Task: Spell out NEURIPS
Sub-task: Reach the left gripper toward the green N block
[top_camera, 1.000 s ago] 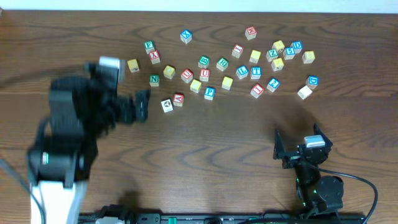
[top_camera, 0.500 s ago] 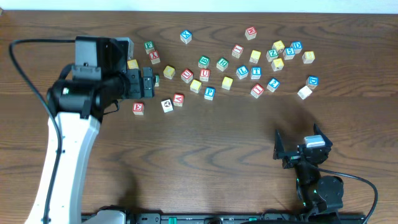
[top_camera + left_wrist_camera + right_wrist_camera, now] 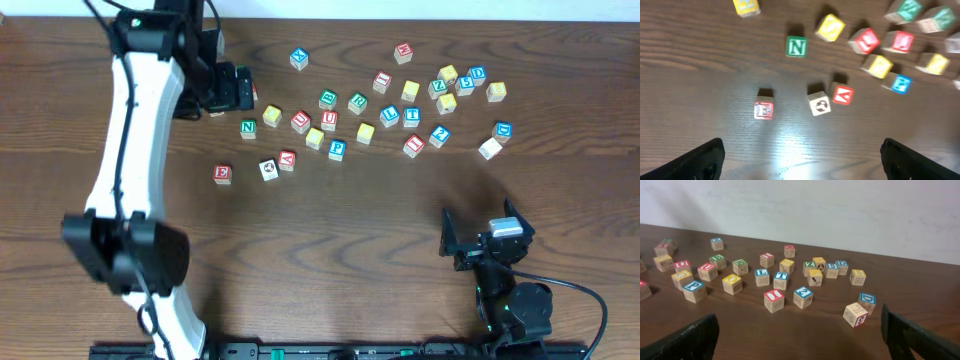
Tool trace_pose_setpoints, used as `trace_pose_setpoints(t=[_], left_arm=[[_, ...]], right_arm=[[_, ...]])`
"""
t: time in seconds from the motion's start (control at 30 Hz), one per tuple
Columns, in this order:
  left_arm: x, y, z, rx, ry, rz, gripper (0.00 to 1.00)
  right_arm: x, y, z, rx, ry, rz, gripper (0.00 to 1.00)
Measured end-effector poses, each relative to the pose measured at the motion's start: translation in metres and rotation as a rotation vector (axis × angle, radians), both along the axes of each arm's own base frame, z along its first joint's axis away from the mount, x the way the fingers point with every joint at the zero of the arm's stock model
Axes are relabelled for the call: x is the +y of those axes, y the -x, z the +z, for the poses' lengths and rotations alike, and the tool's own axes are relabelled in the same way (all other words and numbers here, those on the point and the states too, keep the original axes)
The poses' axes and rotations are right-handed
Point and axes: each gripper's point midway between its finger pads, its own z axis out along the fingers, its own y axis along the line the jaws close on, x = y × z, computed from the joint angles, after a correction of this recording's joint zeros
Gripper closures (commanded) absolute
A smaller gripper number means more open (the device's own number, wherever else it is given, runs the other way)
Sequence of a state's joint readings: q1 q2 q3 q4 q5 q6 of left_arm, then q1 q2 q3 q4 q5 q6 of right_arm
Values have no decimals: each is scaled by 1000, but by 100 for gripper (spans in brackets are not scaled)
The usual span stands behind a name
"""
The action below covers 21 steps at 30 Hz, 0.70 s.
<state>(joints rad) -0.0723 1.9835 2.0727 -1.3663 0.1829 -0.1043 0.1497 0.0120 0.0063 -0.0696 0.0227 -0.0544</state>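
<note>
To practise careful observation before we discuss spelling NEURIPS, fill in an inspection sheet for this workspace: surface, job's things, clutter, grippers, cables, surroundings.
Surface: dark wooden table, nothing spilled.
Job's things: green N cube, red E cube, blue P cube lie apart; no word formed; remaining letters too small to tell.
Clutter: other letter cubes scattered across the far half.
Grippers: left tool open, empty, over the scatter's left end; right tool open, empty, near the front edge.
Cables: black cable loops beside the right arm.
Surroundings: pale wall behind the table.
</note>
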Motion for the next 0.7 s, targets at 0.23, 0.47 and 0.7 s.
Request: trace_pose_setpoints(t=[0.23,0.47,0.7], left_arm=[[18,-6,-51,135,-25,-15,2],[24,-28,-74,103,-67,-56,2],[25,-49,-71,14,-76,-59,2]], right_arm=[[0,0,0,0,0,0,1],[0,0,0,0,0,0,1],[0,0,0,0,0,0,1]])
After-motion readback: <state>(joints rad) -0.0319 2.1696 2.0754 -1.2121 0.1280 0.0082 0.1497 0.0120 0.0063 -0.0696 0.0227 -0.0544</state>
